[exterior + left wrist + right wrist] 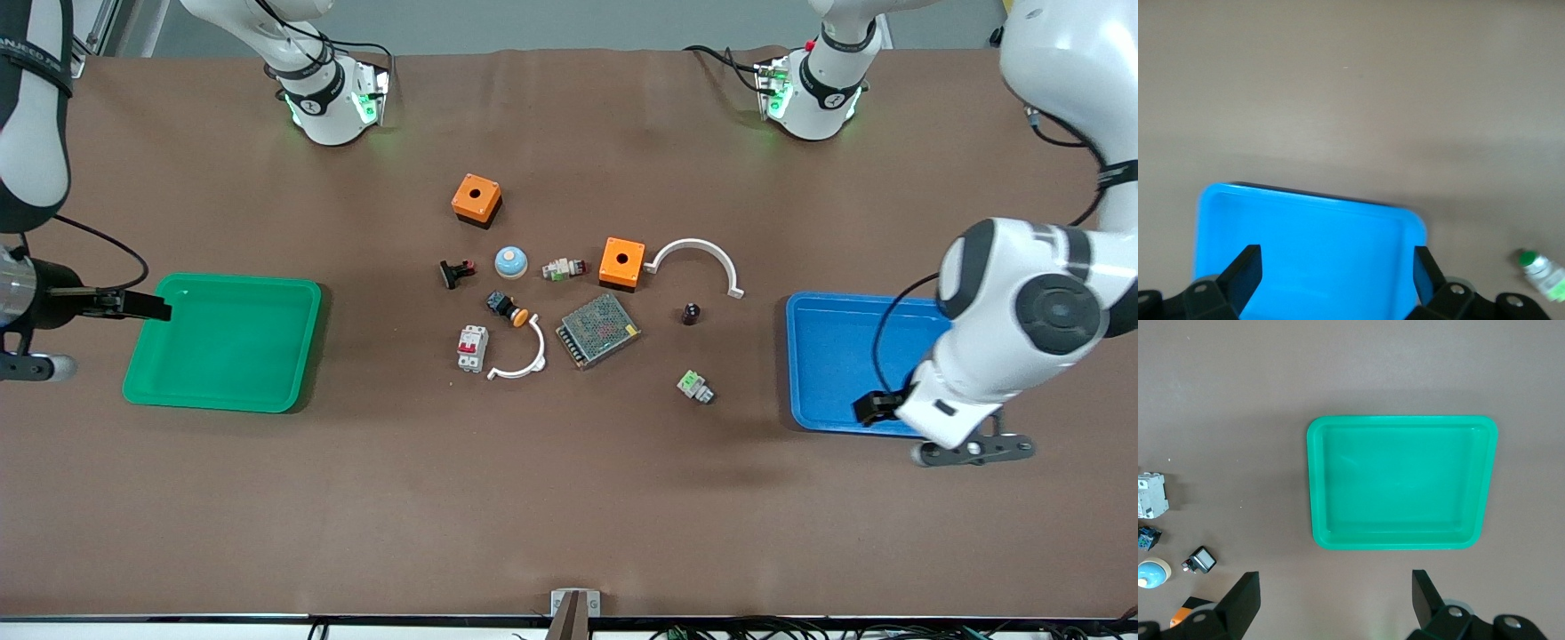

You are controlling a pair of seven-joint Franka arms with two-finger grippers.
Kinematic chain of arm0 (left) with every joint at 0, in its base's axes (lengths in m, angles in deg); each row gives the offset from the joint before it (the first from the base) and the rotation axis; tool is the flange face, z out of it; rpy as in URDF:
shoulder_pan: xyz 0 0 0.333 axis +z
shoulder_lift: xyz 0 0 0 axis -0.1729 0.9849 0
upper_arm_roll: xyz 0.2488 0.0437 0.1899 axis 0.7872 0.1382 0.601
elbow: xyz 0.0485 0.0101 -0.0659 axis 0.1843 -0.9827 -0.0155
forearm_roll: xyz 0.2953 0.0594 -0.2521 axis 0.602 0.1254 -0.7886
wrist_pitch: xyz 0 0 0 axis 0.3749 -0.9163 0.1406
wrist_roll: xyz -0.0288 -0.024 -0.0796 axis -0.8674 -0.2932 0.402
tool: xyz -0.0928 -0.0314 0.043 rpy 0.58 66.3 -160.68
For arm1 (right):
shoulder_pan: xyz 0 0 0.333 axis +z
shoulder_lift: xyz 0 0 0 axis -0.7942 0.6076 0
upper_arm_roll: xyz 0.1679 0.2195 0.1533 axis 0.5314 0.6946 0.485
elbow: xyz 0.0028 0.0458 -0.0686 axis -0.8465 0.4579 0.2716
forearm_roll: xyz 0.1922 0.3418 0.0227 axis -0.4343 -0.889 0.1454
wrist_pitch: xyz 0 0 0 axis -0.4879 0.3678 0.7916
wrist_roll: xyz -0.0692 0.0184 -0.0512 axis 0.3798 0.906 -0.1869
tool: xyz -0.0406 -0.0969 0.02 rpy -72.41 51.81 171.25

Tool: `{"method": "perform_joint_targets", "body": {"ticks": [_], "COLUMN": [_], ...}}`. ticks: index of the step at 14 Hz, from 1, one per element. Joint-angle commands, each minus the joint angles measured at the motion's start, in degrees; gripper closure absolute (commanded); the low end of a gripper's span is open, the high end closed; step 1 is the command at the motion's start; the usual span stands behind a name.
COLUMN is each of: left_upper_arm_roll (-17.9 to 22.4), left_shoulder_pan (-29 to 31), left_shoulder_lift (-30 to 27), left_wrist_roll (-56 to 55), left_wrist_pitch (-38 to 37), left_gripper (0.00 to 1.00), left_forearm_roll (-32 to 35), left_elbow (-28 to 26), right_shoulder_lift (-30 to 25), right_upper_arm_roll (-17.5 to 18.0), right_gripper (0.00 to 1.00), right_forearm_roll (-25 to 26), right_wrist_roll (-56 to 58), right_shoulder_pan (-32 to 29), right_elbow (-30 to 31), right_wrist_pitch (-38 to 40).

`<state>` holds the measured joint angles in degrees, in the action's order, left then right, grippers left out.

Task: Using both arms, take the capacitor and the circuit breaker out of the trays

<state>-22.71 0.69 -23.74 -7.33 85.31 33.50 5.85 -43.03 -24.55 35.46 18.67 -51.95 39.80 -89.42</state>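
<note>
With both grippers gaping empty, I'd pinch the light, roll-prone capacitor [691, 313] across its sides, mid-table beside the blue tray [805, 356].

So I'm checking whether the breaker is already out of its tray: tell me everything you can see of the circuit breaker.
The circuit breaker is a small white-grey rectangular block, plastic by the look of it, with red switch levers on its face. It lies on the bare brown table, outside both trays, between the green tray and the metal mesh box. A white curved piece lies beside it, and whether they touch is unclear. The black push button with the orange cap sits farther from the front camera. No end effector touches it.
</note>
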Motion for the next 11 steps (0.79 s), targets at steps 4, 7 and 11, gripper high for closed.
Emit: {"method": "perform_joint_targets", "body": {"ticks": [4, 7, 11], "left_upper_arm_roll": [-0.5, -0.8, 0.0], "left_shoulder_pan": [0.5, 1.8, 1.8], "left_shoulder_lift": [-8.3, -15.8, -24.0], "left_wrist_roll": [1.7, 2.5, 3.2], "left_wrist_pitch": [-10.9, -15.3, -22.8], "left_gripper": [0.0, 0.0, 0.0], "left_forearm_roll": [-2.1, -5.4, -12.5], "left_elbow": [2.0, 1.9, 0.9], "right_shoulder_lift": [-2.3, -8.4, -14.8], "right_upper_arm_roll": [1.4, 1.4, 1.4], "right_gripper": [0.0, 0.0, 0.0], "right_forearm_roll": [-0.1, 0.4, 0.4], "right_wrist_roll": [0.3, 0.4, 0.6], "right_shoulder_pan": [-1.6, -1.5, -1.6], "right_elbow": [0.6, 8.8, 16.2], "right_wrist_pitch": [0.9, -3.7, -6.5]}}
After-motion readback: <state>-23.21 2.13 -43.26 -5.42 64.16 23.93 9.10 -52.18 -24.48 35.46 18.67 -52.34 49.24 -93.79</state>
